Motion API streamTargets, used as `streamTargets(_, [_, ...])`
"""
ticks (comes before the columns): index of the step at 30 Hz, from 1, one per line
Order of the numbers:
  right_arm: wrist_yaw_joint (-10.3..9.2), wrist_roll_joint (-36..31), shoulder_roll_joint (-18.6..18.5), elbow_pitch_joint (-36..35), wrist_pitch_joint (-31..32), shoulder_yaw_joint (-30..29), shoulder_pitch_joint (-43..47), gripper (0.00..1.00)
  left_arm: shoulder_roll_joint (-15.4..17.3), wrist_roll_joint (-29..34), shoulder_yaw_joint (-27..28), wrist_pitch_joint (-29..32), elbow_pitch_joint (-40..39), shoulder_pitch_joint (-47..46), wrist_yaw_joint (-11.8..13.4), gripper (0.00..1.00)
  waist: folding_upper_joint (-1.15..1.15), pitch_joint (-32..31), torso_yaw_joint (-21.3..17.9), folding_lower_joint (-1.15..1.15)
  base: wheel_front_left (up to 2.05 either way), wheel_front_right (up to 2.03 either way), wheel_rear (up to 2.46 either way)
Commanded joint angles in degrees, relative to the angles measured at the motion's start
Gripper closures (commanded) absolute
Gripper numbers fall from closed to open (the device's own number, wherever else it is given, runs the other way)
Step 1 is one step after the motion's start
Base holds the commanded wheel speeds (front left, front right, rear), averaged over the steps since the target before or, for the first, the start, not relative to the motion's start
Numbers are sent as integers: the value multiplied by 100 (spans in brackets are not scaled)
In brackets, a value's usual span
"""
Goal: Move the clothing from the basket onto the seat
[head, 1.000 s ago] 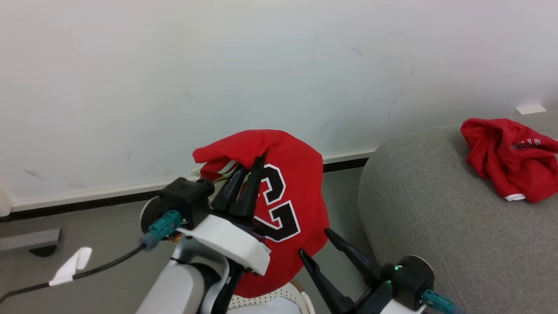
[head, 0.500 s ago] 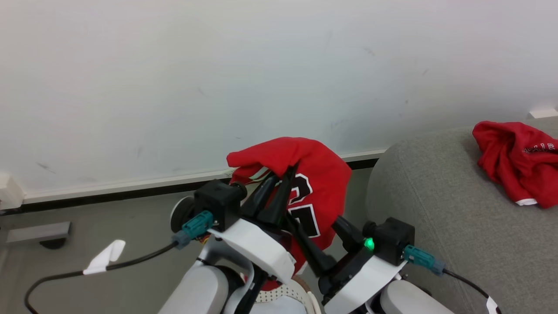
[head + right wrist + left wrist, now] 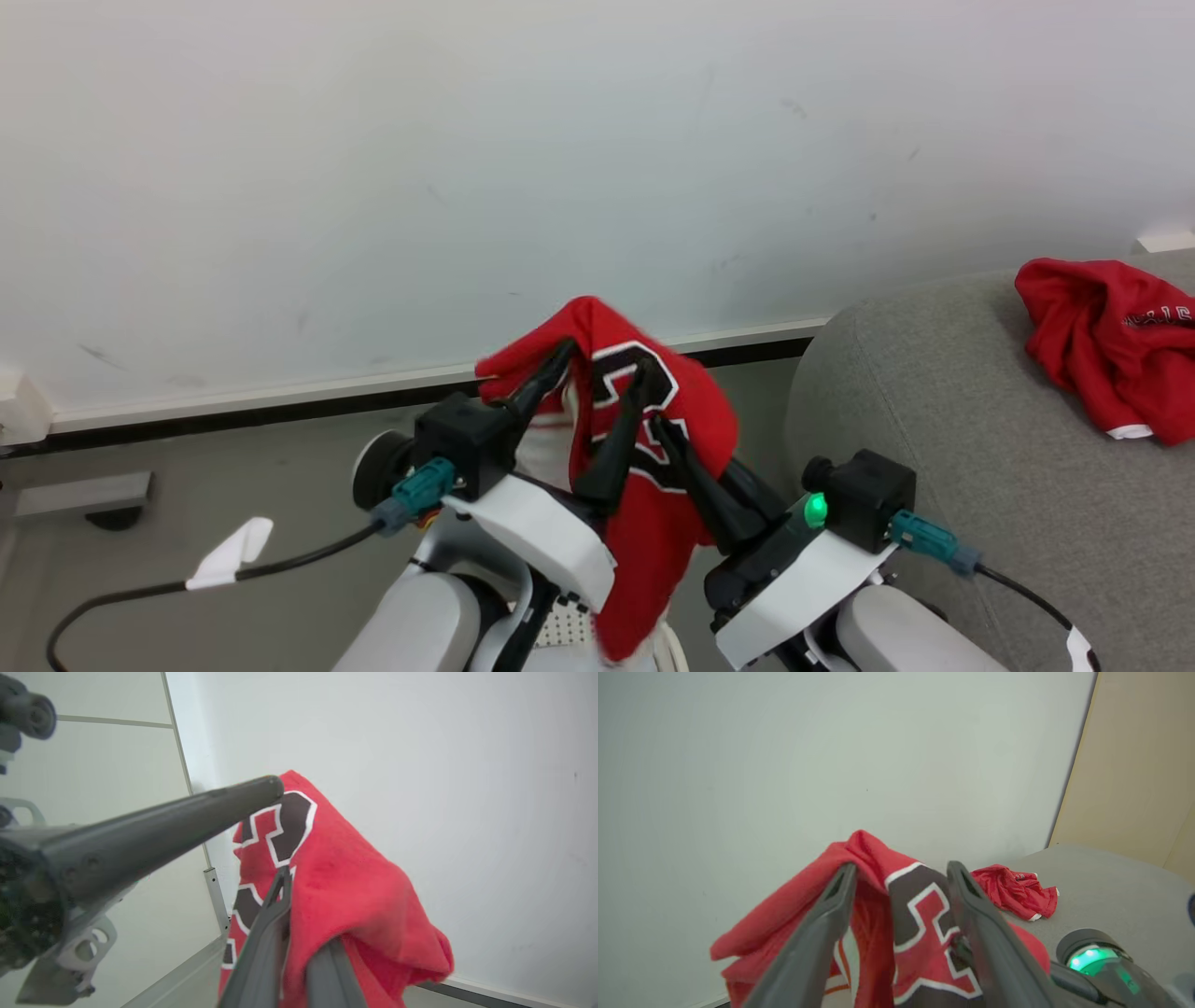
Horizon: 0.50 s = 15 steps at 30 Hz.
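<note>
The red jersey (image 3: 653,532) with its black-and-white number hangs in the air at the centre of the head view, held up between the two arms in front of the pale wall (image 3: 597,168).

The left claw (image 3: 604,359) is spread wide. One finger pokes up under a red fold at the top of the garment, and the other stands in front of the number. The cloth drapes over and between them rather than being pinched. The left wrist view shows the same thing: the left claw (image 3: 902,867) is parted, with red fabric (image 3: 873,933) sagging across the gap.

The right claw (image 3: 677,439) reaches in from the lower right, and its two fingers are drawn close together on the jersey's edge. In the right wrist view that claw (image 3: 299,914) is nearly closed – the cloth (image 3: 355,882) is caught between the fingers and falls over one of them.

At the bottom centre of the head view, a bit of the basket (image 3: 569,630) and its perforated white wall peeks out below the jersey's hem.

The grey seat (image 3: 934,420) fills the right of the frame. A second red garment (image 3: 1102,336) lies crumpled on it at the far right, well apart from the jersey.
</note>
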Motion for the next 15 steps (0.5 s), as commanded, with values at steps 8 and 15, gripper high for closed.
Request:
streamTargets(8, [-13, -198, -184, -183, 2, -432, 77, 100, 166, 140, -136, -138, 241, 257, -4, 0, 0, 26, -164, 0, 0, 0, 0])
streamTargets(15, [-13, -256, -361, -292, 2, -680, 112, 100, 172, 76, -204, -203, 349, 392, -9, 0, 0, 58, -358, 0, 0, 0, 0])
